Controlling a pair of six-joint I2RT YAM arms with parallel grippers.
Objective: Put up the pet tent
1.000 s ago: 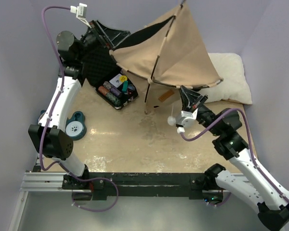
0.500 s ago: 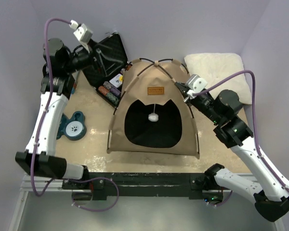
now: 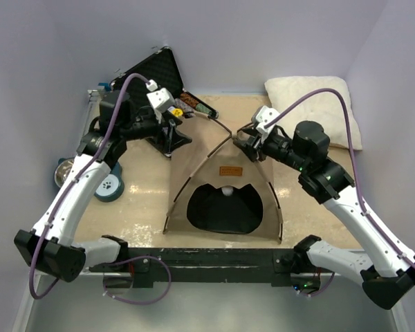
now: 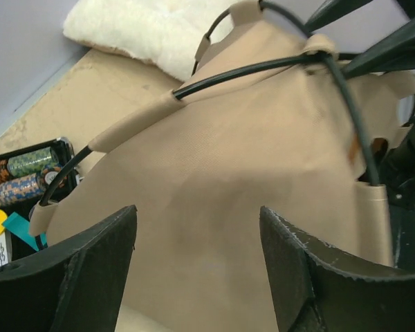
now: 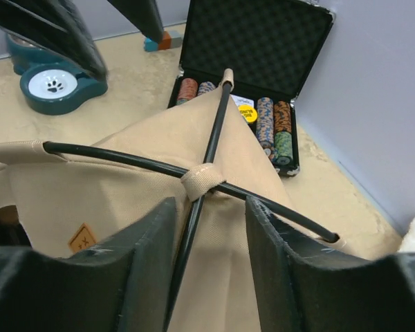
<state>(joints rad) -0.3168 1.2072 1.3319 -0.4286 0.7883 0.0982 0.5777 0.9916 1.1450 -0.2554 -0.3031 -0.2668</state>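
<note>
The pet tent (image 3: 221, 183) stands upright in the middle of the table, tan with a dark doorway, a small label (image 3: 229, 171) and a white pompom (image 3: 226, 191). Its crossed dark poles (image 5: 203, 181) meet under a fabric loop at the top. My right gripper (image 3: 245, 144) is open at the top's right side, and in the right wrist view its gripper (image 5: 211, 207) straddles one pole without clamping it. My left gripper (image 3: 174, 135) is open at the tent's upper left. The left wrist view has that gripper (image 4: 197, 218) facing tan fabric (image 4: 249, 159).
An open black case (image 3: 155, 69) with coloured chips (image 5: 273, 124) lies behind the tent at the back left. A white pillow (image 3: 318, 104) lies at the back right. A teal pet bowl (image 3: 109, 187) sits at the left. Walls enclose three sides.
The tent went from held tilted to standing, and now sits turned and nearer the front. Both arms have come in to its top. The right gripper has opened.
</note>
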